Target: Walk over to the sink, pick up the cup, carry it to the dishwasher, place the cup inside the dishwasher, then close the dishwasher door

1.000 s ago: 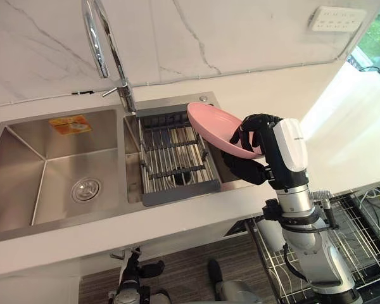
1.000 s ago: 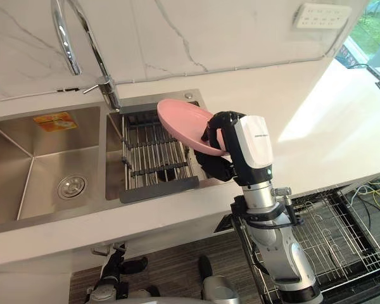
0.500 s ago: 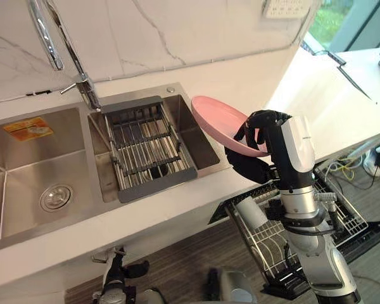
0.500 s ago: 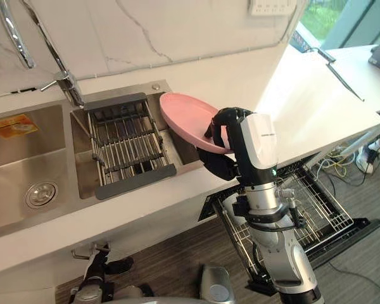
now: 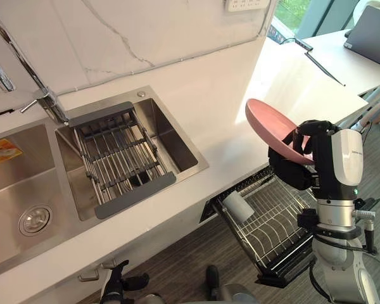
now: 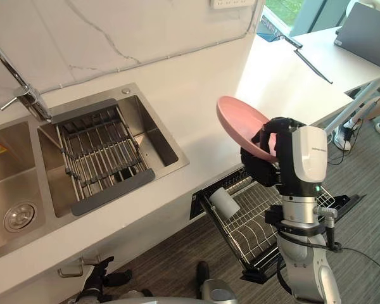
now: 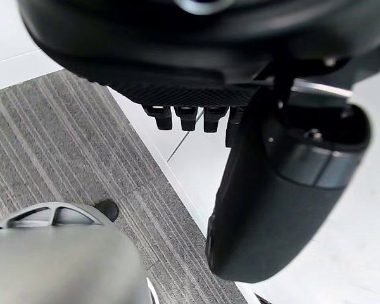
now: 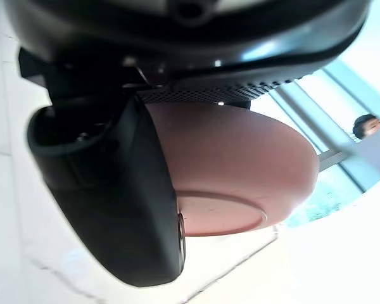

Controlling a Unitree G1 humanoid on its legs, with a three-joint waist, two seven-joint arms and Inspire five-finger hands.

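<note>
Your right hand is clamped on a shallow pink dish rather than a cup. Its fingers hook over the rim and the thumb sits beneath, holding the dish tilted in the air at the white counter's front edge. Below you, over the grey striped floor, the dishwasher rack is pulled out with a pale cup lying on its side in it. The steel sink and its drainer are well off to your left, and your left hand hangs empty with its fingers relaxed.
</note>
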